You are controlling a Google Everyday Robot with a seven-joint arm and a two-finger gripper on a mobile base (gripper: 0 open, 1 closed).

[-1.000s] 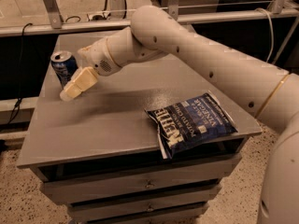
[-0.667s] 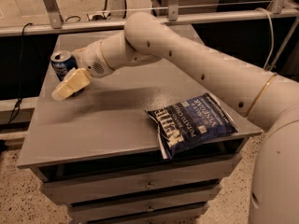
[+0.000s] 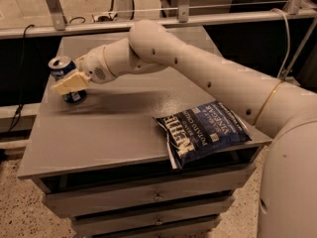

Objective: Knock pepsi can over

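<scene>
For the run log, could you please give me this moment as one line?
step: close gripper | gripper at middle of pepsi can | can tilted, not yet down | place: table left side

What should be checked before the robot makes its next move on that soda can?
1. Can not yet knocked over: ok. It stands on its base near the left edge of the table, perhaps leaning a little.
2. End effector at the can: ok. It lies across the can's front, about mid-height, touching or nearly so.
3. Room for the can to fall and stay on the table: cannot tell. The left edge is close.
4. Bag out of the way: ok. It lies at the front right corner, far from the can.
5. Arm clear of the bag: ok. It passes behind the bag, above the table.
</scene>
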